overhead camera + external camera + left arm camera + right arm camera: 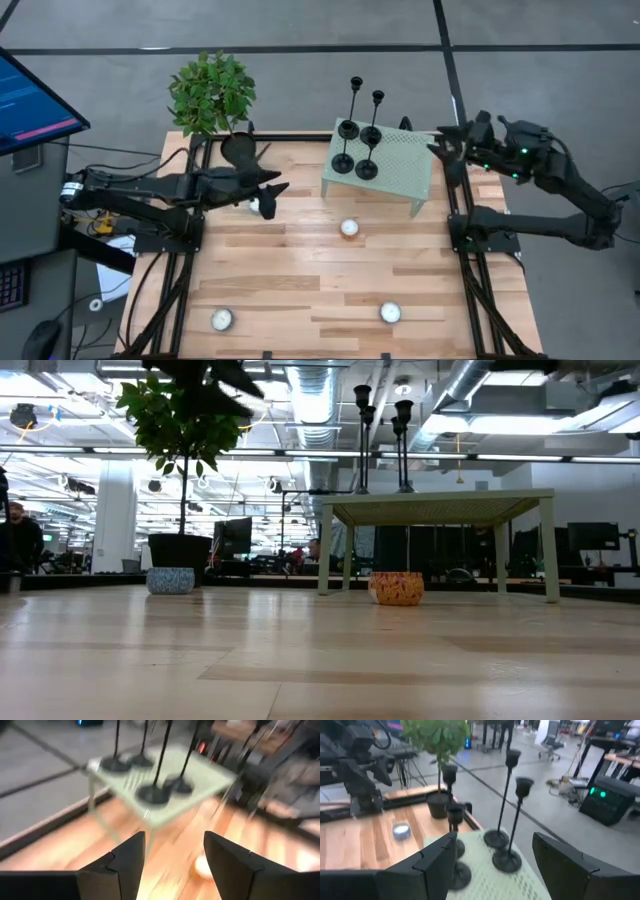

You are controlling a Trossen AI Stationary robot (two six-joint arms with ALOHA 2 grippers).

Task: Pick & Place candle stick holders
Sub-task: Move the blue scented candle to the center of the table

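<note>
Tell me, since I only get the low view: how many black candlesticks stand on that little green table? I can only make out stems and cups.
Observer: Four candle stick holders, all upright, clustered on the left half of the small green table.
Operator: Where are the robot's claws? I see none.
Observer: The right claw hovers at that table's right edge, open and empty.
Operator: And the other one?
Observer: The left claw is over the wooden tabletop near the plant pot, also open and empty, pointing toward the green table.
</note>
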